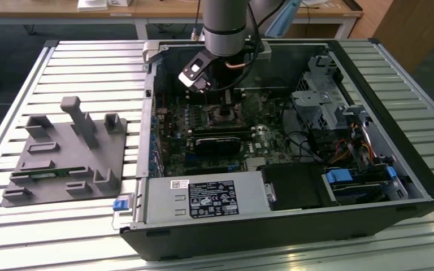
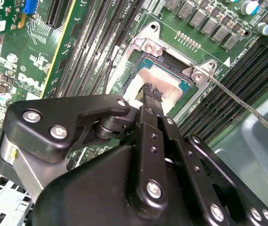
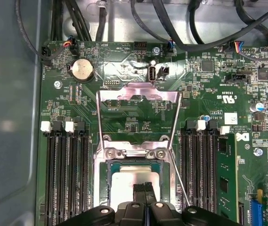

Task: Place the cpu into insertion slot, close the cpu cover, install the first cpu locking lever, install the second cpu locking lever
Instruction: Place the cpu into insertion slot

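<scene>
One claw (image 3: 144, 188) is seen with its fingers pressed together, nothing pinched between them; the tips are parked right on the pale metal top of the cpu (image 3: 124, 183), touching or a hair above, can't be told which; the cpu is sat flat inside the insertion slot (image 3: 99, 183) on the green board (image 3: 138, 125); the cpu cover (image 3: 138, 90) is swung open, clear of the chip; a thin locking lever (image 2: 237, 102) is seen sticking out loose beside the slot; in the exterior view the arm (image 1: 225, 22) is pointed down into an open computer case (image 1: 277, 234) laid on the slatted desk (image 1: 66, 68); a grey holder block (image 1: 66, 152) is sat to the exterior view's left of the case.
</scene>
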